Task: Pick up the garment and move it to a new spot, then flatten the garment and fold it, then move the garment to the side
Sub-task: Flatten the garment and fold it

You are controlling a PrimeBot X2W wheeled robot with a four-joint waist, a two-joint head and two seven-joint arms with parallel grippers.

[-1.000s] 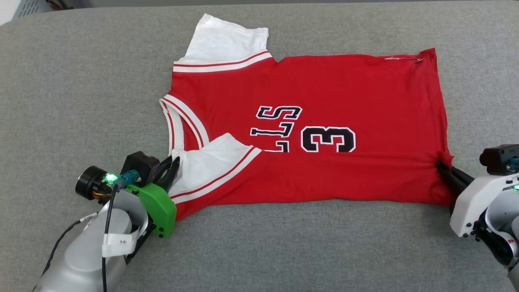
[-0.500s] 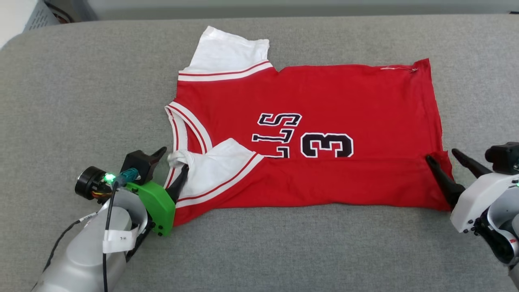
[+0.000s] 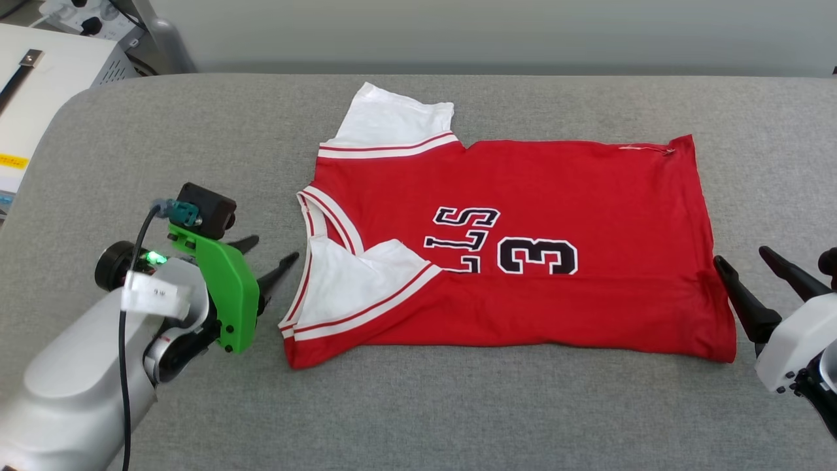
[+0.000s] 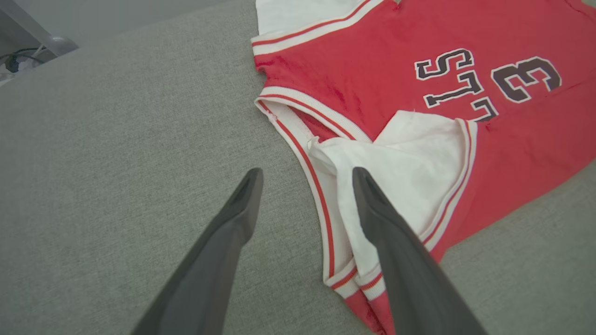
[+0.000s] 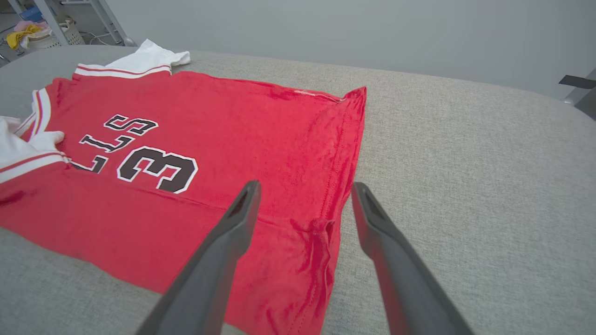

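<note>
The garment [image 3: 575, 196], a red shirt with white sleeves, lies flat on the grey surface with its near edge folded over, covering part of the lettering above the "3". Its near white sleeve [image 3: 346, 281] is folded onto the front. My left gripper [image 3: 269, 256] stands open just left of the collar, clear of the cloth; in the left wrist view the left gripper [image 4: 305, 174] has the collar trim [image 4: 321, 209] beside its right finger. My right gripper [image 3: 745, 258] stands open at the hem's right edge, and the right gripper [image 5: 305, 188] hovers over the puckered hem [image 5: 319, 232].
The grey padded table [image 3: 458, 418] reaches well beyond the shirt on every side but the far one. A white cabinet [image 3: 39, 85] and a metal stand stand off the far left corner. A pale wall runs behind the table.
Both grippers have opened, let go of the shirt's folded edge and drawn back from it. The head camera has tilted up, so the whole scene sits lower in view.
</note>
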